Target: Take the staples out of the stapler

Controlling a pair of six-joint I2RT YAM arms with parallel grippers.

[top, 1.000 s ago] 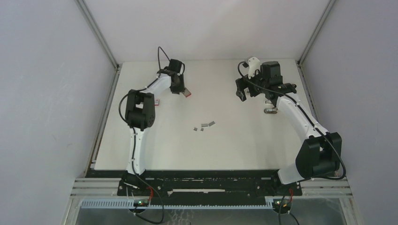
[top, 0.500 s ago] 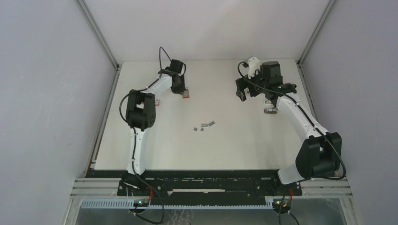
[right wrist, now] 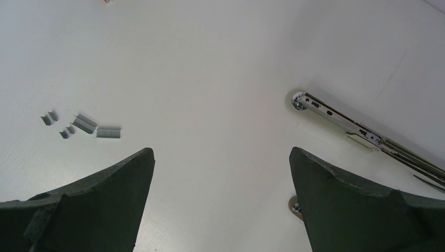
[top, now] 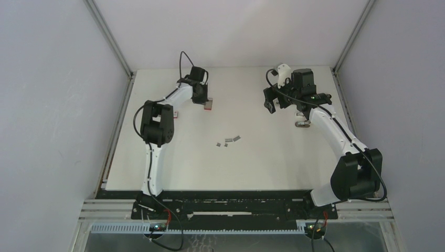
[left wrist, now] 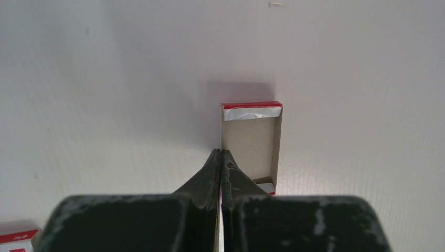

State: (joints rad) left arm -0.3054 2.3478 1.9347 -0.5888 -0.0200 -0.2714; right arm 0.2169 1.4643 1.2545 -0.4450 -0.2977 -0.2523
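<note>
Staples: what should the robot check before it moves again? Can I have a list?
1. Staples out and lying loose: ok.
2. Left gripper shut on the staple box side wall: ok.
3. Staple box open and empty: ok.
4. Right gripper open, holding nothing: ok.
5. Stapler has no staples left inside: cannot tell.

place: robot lab cell | cues: white table (top: 262,168), bare grey walls (top: 52,105), aluminium frame (top: 107,37)
</note>
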